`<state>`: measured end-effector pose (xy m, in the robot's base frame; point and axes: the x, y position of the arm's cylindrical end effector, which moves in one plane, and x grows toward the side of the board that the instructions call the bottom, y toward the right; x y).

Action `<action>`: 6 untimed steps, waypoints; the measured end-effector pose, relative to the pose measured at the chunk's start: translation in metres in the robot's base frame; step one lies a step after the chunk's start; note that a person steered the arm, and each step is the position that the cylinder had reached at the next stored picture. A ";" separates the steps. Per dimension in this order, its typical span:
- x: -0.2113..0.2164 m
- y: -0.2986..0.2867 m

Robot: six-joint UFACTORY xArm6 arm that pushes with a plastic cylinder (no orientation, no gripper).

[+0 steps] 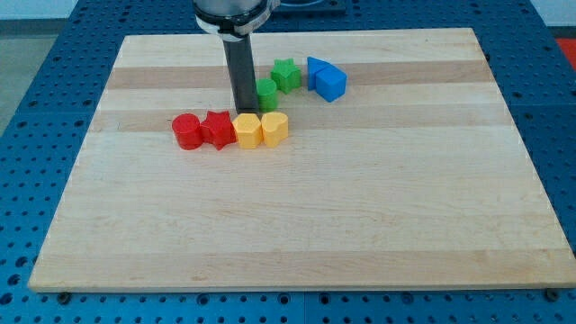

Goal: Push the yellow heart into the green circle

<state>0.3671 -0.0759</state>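
Nearest in view, a row of four blocks sits touching: red cylinder (186, 131), red star (217, 129), a yellow block (247, 131), then the yellow heart (274, 129) at the right end. Just behind the yellow pair stands my tip (244, 111), a plain rod with no claw to open or close. Touching its right side is the green circle (266, 93), near the heart. Farther back sit a green star (286, 75) and two blue blocks (326, 79). I judge the approach unfinished: next I must get to the heart's near side and push it away from me.
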 end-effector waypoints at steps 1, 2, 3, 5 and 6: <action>-0.007 0.004; -0.007 0.008; -0.007 0.008; 0.027 0.022; 0.027 0.043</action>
<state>0.3945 -0.0326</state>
